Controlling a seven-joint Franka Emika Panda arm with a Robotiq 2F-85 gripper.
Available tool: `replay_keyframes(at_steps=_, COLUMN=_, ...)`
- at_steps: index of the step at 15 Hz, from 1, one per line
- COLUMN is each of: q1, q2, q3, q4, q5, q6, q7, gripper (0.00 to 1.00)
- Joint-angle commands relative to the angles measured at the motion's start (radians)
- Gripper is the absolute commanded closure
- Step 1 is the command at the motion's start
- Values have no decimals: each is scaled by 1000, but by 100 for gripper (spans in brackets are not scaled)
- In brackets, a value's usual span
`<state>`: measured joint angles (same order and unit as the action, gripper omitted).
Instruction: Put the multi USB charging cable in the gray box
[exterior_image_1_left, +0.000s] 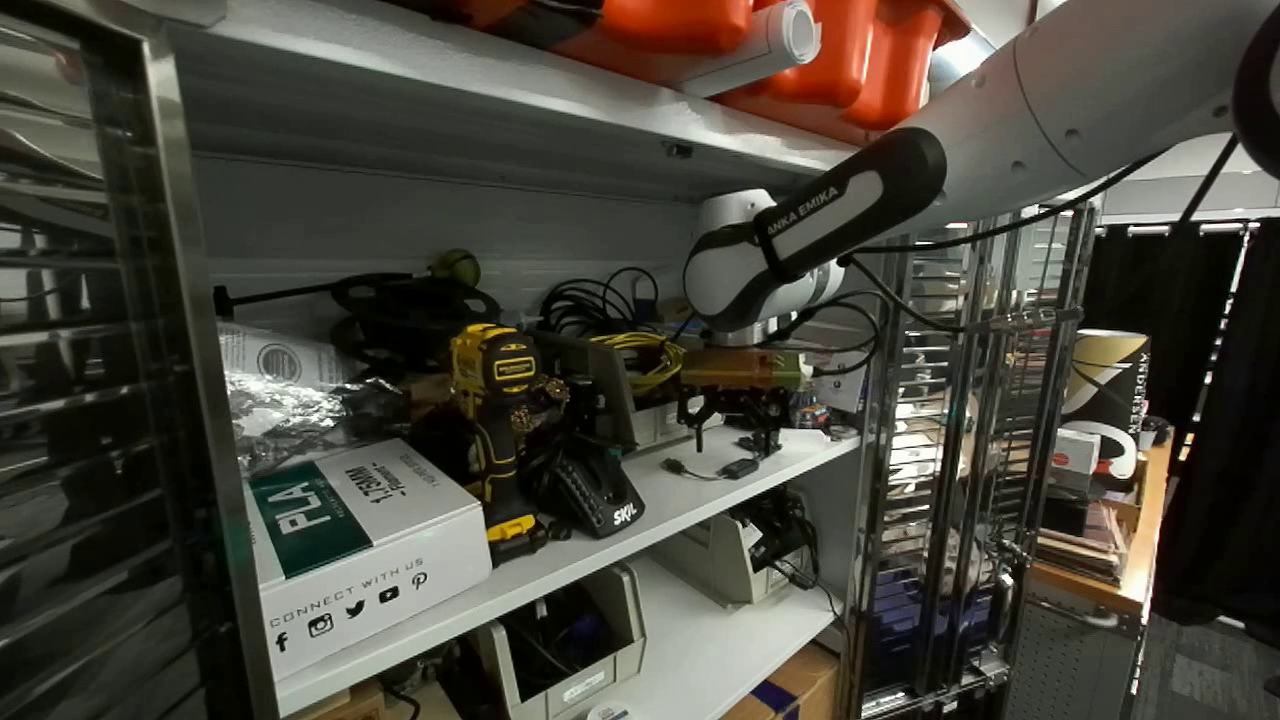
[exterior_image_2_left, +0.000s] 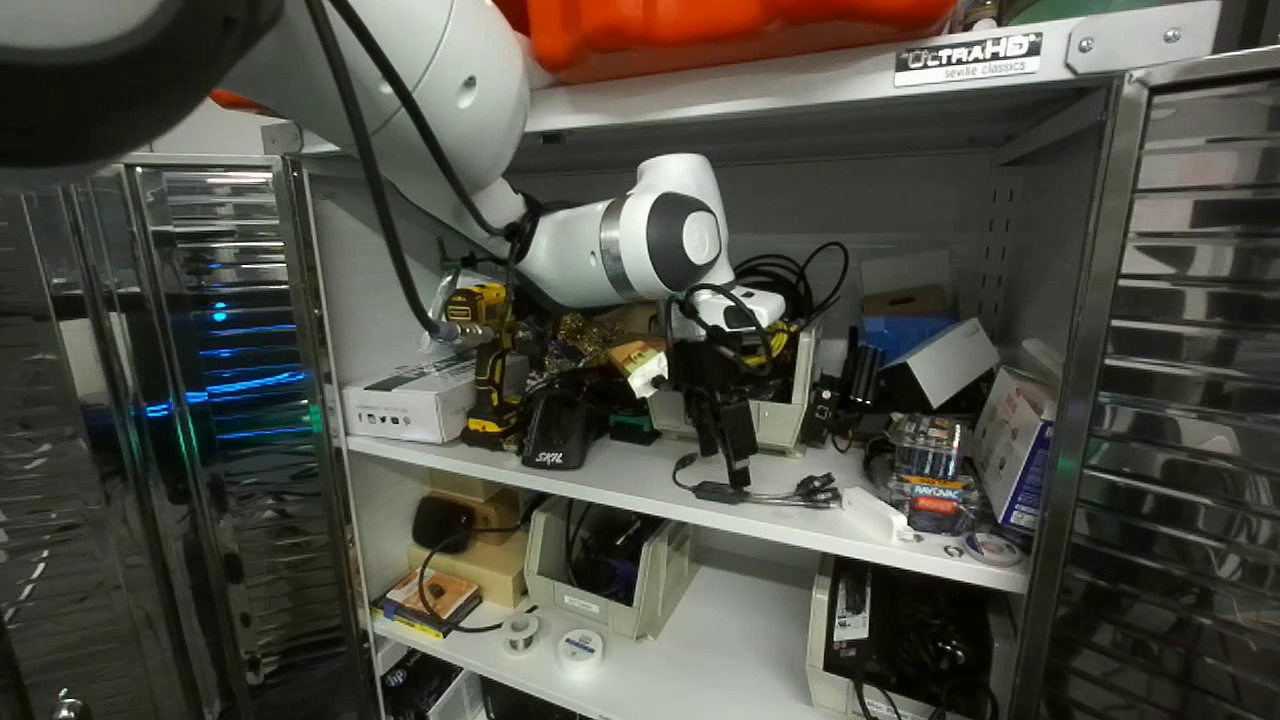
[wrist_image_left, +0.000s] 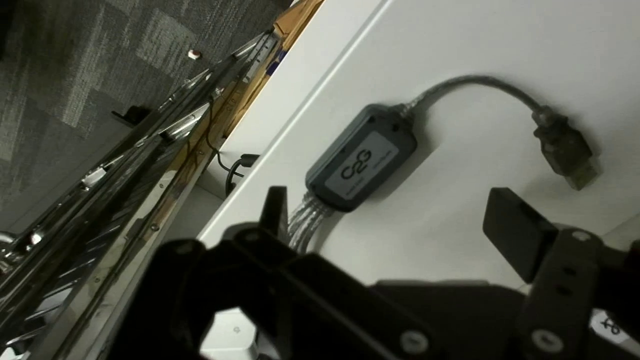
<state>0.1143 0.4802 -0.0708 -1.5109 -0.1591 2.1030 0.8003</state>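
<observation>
The multi USB charging cable lies on the white shelf, its gray block (exterior_image_1_left: 740, 468) near the front edge. The block also shows in an exterior view (exterior_image_2_left: 720, 492) and in the wrist view (wrist_image_left: 361, 160), with a USB plug (wrist_image_left: 567, 145) on one side and several thin leads on the other. The gray box (exterior_image_1_left: 660, 428) stands behind, holding black and yellow cables; it also shows in an exterior view (exterior_image_2_left: 785, 435). My gripper (exterior_image_1_left: 735, 435) is open and empty above the cable, in front of the box. In the wrist view its fingers (wrist_image_left: 395, 220) are wide apart; the left one overlaps the leads.
A yellow-and-black power tool (exterior_image_1_left: 495, 430), a black SKIL charger (exterior_image_1_left: 590, 490) and a white-and-green carton (exterior_image_1_left: 375, 540) stand along the shelf. A white adapter (exterior_image_2_left: 875, 515) and battery packs (exterior_image_2_left: 935, 480) lie beyond the cable's leads. Another shelf board (exterior_image_1_left: 697, 143) hangs overhead.
</observation>
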Motion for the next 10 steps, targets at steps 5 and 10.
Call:
replay_keyframes(at_steps=5, q1=26, q2=57, q3=-27, q4=47, q5=-50, q6=-22, q7=48, gripper=0)
replay_keyframes(at_steps=10, q1=27, q2=52, q3=-23, q4=41, q5=-49, q6=-36, q7=45, gripper=0)
